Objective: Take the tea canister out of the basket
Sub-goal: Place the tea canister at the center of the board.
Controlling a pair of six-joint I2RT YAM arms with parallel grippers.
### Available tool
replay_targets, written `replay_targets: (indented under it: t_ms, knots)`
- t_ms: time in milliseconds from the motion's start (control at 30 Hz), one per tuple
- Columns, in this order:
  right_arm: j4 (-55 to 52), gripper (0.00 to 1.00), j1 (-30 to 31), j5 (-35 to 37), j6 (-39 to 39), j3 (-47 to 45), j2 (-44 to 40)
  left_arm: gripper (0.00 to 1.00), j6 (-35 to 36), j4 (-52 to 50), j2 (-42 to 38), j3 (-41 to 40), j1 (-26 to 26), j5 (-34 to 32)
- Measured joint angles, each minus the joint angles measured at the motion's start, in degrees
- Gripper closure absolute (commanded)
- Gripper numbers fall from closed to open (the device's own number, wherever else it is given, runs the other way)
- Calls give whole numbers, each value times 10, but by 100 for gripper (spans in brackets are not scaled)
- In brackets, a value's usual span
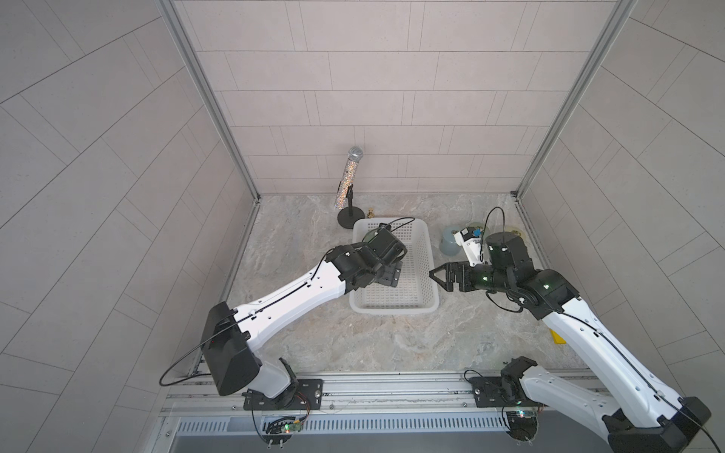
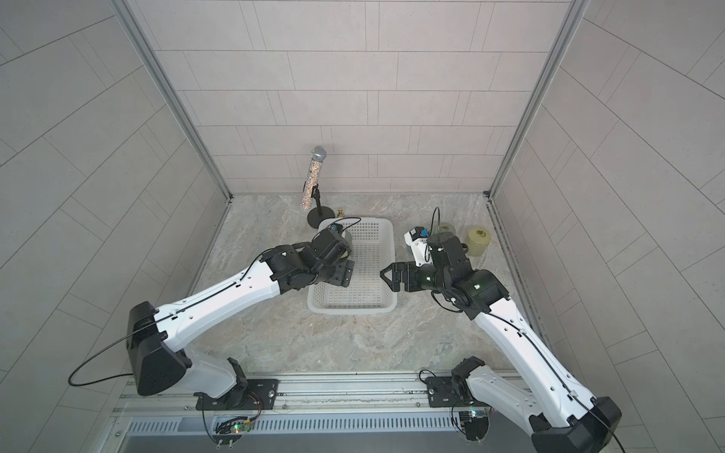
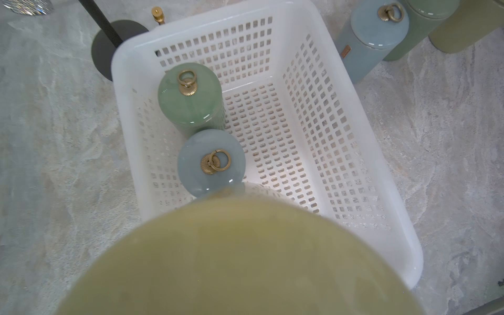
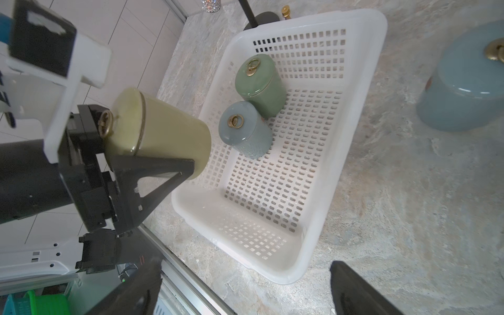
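The white basket (image 1: 392,310) (image 2: 353,310) stands mid-table. My left gripper (image 1: 390,270) (image 2: 344,274) is over its left side, shut on an olive tea canister (image 4: 163,131) that it holds tilted, clear above the basket floor. One black finger (image 4: 152,174) presses the canister's side. That canister (image 3: 240,259) fills the lower part of the left wrist view and hides the jaws. A green canister (image 3: 189,95) (image 4: 259,81) and a blue-grey one (image 3: 211,163) (image 4: 245,131) stand inside the basket (image 3: 381,169) (image 4: 351,136). My right gripper (image 1: 437,274) (image 2: 386,274) (image 4: 245,294) is open and empty, just right of the basket.
A blue canister (image 1: 451,239) (image 3: 376,35) (image 4: 463,90), a green one (image 3: 425,16) and a pale olive one (image 2: 478,239) stand on the table right of the basket. A glittery microphone on a black stand (image 1: 347,176) and a small brass piece (image 1: 370,213) sit behind it.
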Motion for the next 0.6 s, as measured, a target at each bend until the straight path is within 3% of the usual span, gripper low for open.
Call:
replay_targets:
  t_ms: [200,600]
  knots:
    - [24,0,49,15,3,19,36,20,22,-21,-12,23,62,-1]
    - [49,0,126,44,6,58,98,20,59,5,2,6,246,20]
